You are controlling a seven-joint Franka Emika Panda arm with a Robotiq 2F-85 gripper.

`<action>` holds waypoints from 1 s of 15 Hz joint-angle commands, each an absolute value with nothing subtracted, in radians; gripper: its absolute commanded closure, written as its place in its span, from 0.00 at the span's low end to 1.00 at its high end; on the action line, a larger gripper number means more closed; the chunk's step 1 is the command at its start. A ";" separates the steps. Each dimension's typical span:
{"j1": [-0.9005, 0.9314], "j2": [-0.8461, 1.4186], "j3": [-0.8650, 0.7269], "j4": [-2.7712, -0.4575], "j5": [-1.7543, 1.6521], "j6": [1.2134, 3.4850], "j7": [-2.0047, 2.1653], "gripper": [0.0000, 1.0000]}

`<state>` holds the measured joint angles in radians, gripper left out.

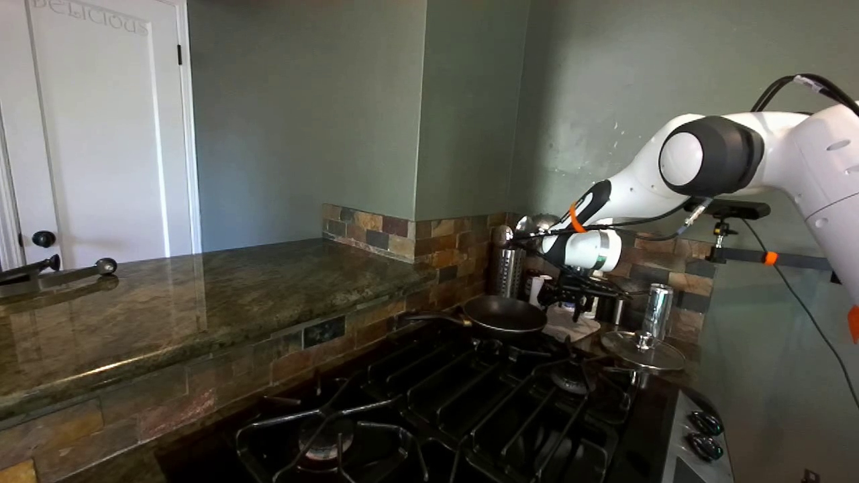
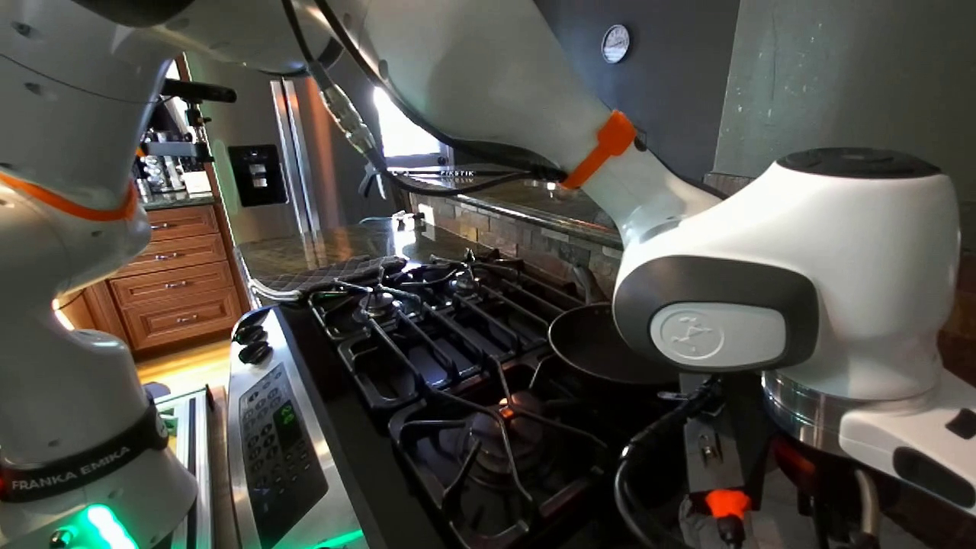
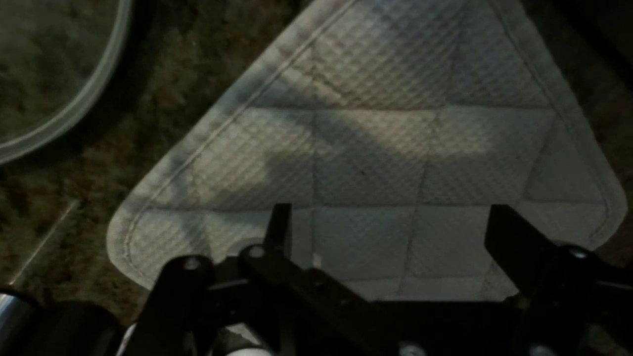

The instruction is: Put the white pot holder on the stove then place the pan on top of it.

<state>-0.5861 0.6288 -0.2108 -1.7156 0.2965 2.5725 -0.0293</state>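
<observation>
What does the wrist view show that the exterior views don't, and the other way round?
Only the wrist view clearly shows the stitched squares on the white pot holder and the space between the fingers of the open gripper.

Only the exterior views clearly show the pan, the black stove and the robot arm.

Shared by the wrist view and an exterior view: the gripper, the white pot holder, and probably the glass lid, just a curved rim in the wrist view.

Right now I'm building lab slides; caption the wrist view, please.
Open claw over the quilted white pot holder lying on the stone countertop.
</observation>
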 commanded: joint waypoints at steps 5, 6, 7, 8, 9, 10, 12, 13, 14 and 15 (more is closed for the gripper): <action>-0.608 0.756 -0.176 -1.584 0.283 2.534 -0.054 0.27; -0.607 0.762 -0.178 -1.579 0.278 2.528 -0.056 0.29; -0.607 0.766 -0.177 -1.572 0.278 2.524 -0.062 0.34; -0.607 0.765 -0.176 -1.568 0.278 2.516 -0.066 0.43; -0.607 0.764 -0.175 -1.563 0.279 2.510 -0.069 0.50; -0.607 0.763 -0.175 -1.561 0.279 2.508 -0.072 0.57; -0.610 0.749 -0.172 -1.567 0.284 2.506 -0.081 0.73; -0.613 0.739 -0.169 -1.573 0.288 2.505 -0.086 0.80; -0.612 0.730 -0.170 -1.579 0.288 2.506 -0.086 0.88; -0.613 0.716 -0.167 -1.590 0.290 2.508 -0.093 0.95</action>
<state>-0.5937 0.7208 -0.1839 -1.5876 0.2906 2.5355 -0.0661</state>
